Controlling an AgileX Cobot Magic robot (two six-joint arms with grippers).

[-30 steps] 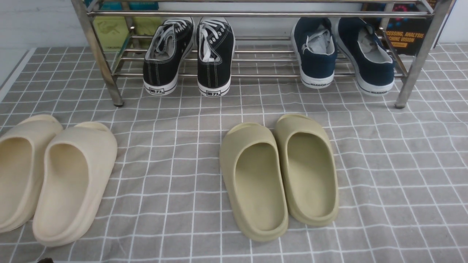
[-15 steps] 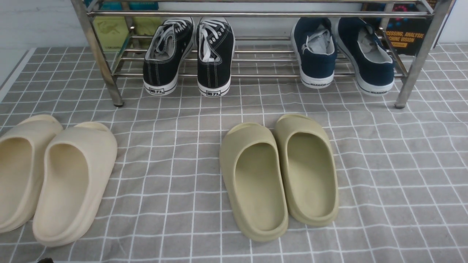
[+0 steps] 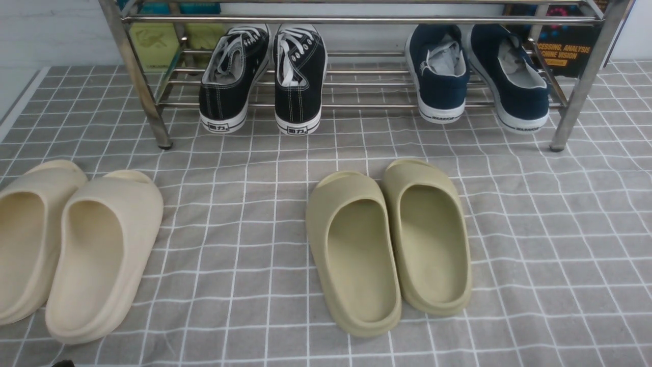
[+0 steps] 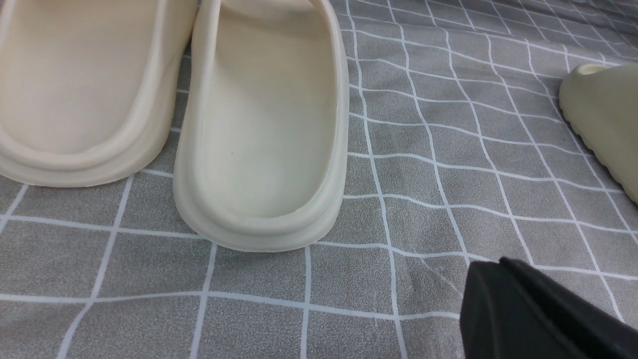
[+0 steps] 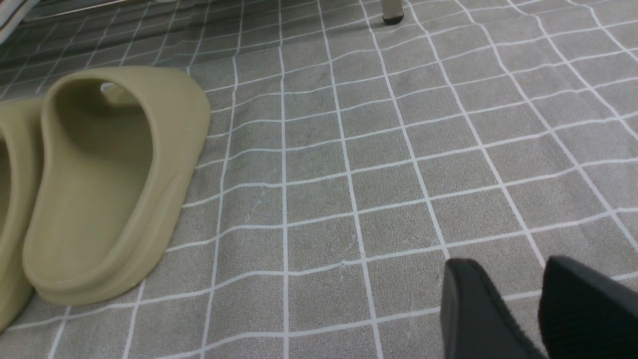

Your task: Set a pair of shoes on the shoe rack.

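- Lit softly and evenly in the front view, from a source out of frame.
- Shaded gently beneath the low, shiny silver metal-tube shoe rack [image 3: 356, 20], with pale glints along its bars.
- Crisp enough in all 3 views to trace white lines on the grey checked cloth [image 3: 204, 306].
- Blurred at the dark, tapering left gripper [image 4: 503, 267] and right gripper [image 5: 508, 264] in 2 wrist views.

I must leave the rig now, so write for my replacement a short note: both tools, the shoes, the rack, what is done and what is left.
Left tool: shut, nothing held.
Right tool: open and empty, over the grey cloth.
Black sneakers with white laces: both on the lower shelf of the metal rack, heels toward us, beside the navy pair.
Done: the black pair is racked.
Left: seemingly nothing; beige slippers and olive slippers stand in front.
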